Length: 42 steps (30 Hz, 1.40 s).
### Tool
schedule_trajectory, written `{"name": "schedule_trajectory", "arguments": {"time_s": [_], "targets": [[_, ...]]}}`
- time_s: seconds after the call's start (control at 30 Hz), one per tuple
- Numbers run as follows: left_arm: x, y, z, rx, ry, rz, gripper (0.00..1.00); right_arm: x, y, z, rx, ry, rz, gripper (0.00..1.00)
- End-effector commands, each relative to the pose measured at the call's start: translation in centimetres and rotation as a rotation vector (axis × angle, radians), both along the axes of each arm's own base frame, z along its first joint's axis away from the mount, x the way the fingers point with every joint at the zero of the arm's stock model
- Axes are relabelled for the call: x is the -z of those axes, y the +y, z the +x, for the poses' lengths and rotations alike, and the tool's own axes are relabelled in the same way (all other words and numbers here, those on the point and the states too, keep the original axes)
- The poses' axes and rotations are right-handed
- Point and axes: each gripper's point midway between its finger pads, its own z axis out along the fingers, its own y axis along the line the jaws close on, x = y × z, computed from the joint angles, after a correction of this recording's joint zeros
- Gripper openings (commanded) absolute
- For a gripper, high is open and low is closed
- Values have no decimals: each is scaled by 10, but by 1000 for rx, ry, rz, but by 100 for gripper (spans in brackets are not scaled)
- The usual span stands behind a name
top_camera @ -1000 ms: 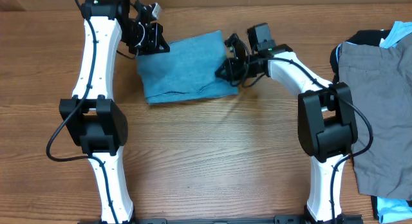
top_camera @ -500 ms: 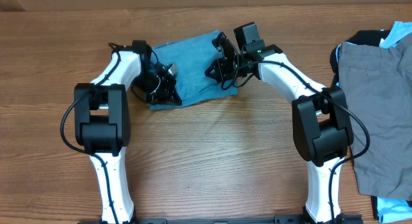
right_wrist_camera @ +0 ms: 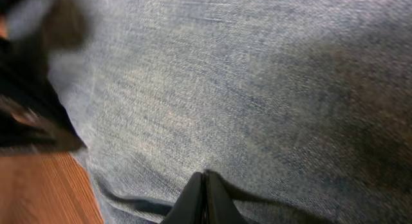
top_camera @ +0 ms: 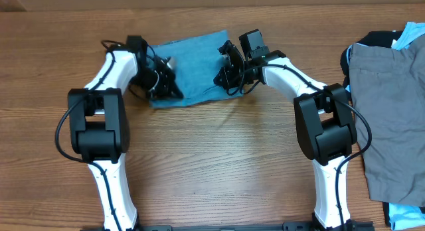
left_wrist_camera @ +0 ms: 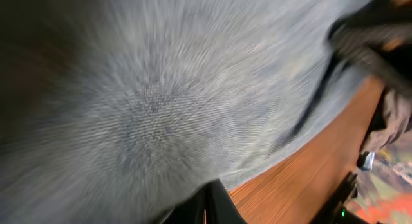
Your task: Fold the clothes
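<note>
Light-blue denim jeans (top_camera: 196,65), folded into a compact slab, lie on the wooden table (top_camera: 212,164) between the two pincers. The left gripper (top_camera: 167,86) sits at the slab's near-left corner and the right gripper (top_camera: 227,73) at its right edge. Both have jaws closed tip to tip against the cloth, and no fabric is seen pinched between them.

Risk, as judged: closed tips dragging sideways would ruck the top layer and spoil the fold.

Only the overhead view shows the grey trousers (top_camera: 392,105), well beyond the right gripper. Only the wrist views show the meeting fingertips (right_wrist_camera: 193,205).
</note>
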Motion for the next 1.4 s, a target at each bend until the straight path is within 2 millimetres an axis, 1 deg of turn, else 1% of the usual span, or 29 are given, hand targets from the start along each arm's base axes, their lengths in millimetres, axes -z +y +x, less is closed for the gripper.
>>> {"name": "schedule_trajectory", "arguments": {"time_s": [0.0, 0.03, 0.07, 0.1, 0.13, 0.17, 0.23, 0.3, 0.33, 0.47, 0.53, 0.57, 0.63, 0.7, 0.8, 0.83, 0.87, 0.9, 0.97, 1.03, 1.07, 1.1, 1.13, 1.17, 1.2, 1.23, 1.27, 1.3, 1.37], "targets": [[-69, 14, 40, -1, -257, 34, 4, -24, 8, 9, -21, -19, 80, 4], [-73, 20, 45, -8, -289, 71, 4, -42, 12, 14, -21, -27, 128, 4], [-72, 27, 49, -21, -302, 104, 4, -60, 15, 20, -22, -44, 167, 4], [-70, 35, 53, -39, -308, 139, 4, -75, 17, 27, -19, -67, 188, 4], [-64, 44, 59, -64, -313, 162, 4, -97, 19, 38, -19, -115, 211, 4], [-61, 47, 65, -74, -326, 162, 4, -111, 21, 45, -20, -151, 222, 4], [-57, 53, 77, -111, -350, 161, 4, -122, 21, 56, -3, -206, 226, 4], [-53, 59, 93, -132, -401, 162, 4, -121, 16, 72, 77, -236, 195, 4], [-50, 61, 100, -143, -420, 160, 4, -115, 12, 80, 119, -242, 172, 4], [-37, 62, 127, -163, -504, 156, 4, -93, 14, 101, 154, -281, 178, 4], [-29, 62, 134, -170, -516, 154, 4, -81, 12, 114, 209, -294, 174, 4], [-24, 62, 135, -170, -516, 154, 4, -70, 8, 123, 256, -300, 159, 4], [-10, 63, 137, -169, -507, 156, 4, -49, 5, 132, 309, -295, 140, 5], [8, 64, 137, -170, -485, 166, 4, -18, 7, 135, 321, -271, 140, 5], [23, 63, 134, -167, -458, 162, 4, 16, 6, 131, 322, -225, 119, 5], [24, 63, 134, -167, -457, 162, 4, 23, 6, 129, 320, -211, 114, 5], [21, 62, 136, -166, -470, 152, 4, 26, 7, 126, 315, -198, 114, 4], [9, 57, 142, -159, -505, 116, 4, 25, 7, 127, 314, -201, 115, 4], [-23, 51, 154, -162, -565, 54, 4, 7, 12, 132, 299, -234, 150, 4], [-73, 51, 170, -197, -631, 3, 4, -31, 18, 138, 275, -271, 215, 4], [-97, 54, 176, -213, -666, -6, 4, -62, 25, 140, 239, -301, 272, 4], [-113, 57, 180, -231, -680, -10, 4, -79, 29, 139, 216, -317, 300, 4], [-121, 61, 181, -244, -679, -11, 4, -95, 33, 136, 189, -328, 329, 4], [-127, 65, 180, -257, -668, -11, 4, -109, 38, 131, 162, -327, 356, 4], [-127, 69, 177, -267, -645, -9, 4, -119, 44, 124, 128, -315, 382, 4], [-124, 72, 174, -274, -623, -4, 4, -127, 50, 116, 92, -301, 404, 4], [-115, 79, 168, -290, -574, 16, 4, -131, 57, 104, 52, -270, 425, 4], [-96, 92, 158, -318, -495, 73, 4, -126, 63, 93, 30, -216, 423, 4], [-75, 101, 148, -330, -428, 129, 4, -108, 66, 80, 32, -134, 383, 4]]}}
